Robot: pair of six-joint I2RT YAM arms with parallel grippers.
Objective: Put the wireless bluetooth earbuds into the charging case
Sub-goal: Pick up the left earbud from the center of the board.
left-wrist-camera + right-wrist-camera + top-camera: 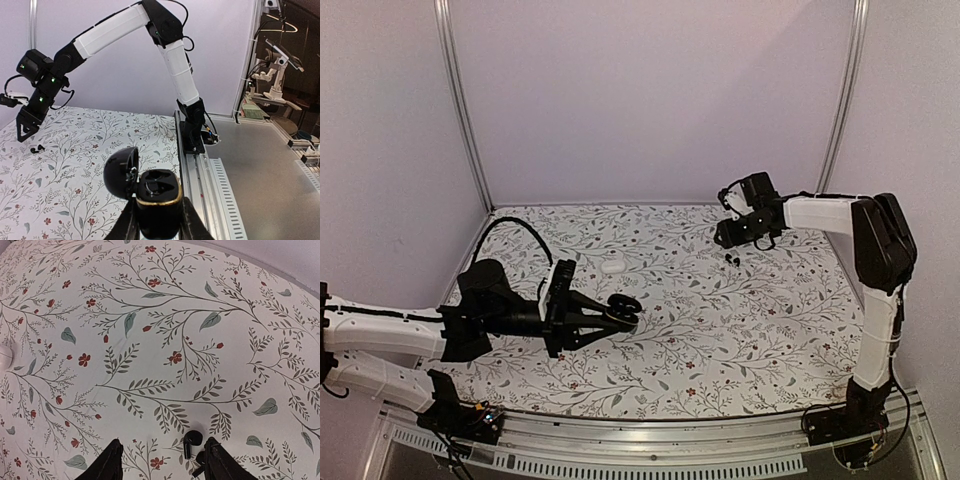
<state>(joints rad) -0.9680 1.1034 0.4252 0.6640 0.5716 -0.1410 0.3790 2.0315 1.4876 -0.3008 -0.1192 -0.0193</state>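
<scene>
At the left, I see the left gripper [618, 314] clamped on the black case [159, 199], one finger on each side of its base. The lid [120, 171] stands hinged open, to the left in the wrist view, with the interior exposed. The white case [613, 265] lies on the table [720, 340] just beyond, apart from the gripper. Further right, the earbuds [192, 439] lie together on the table, well apart from the black case. The right gripper [162, 462] hangs over them, fingers spread partway, gripping nothing. The earbuds lie between the fingers, close beside the right-hand one in the wrist view.
</scene>
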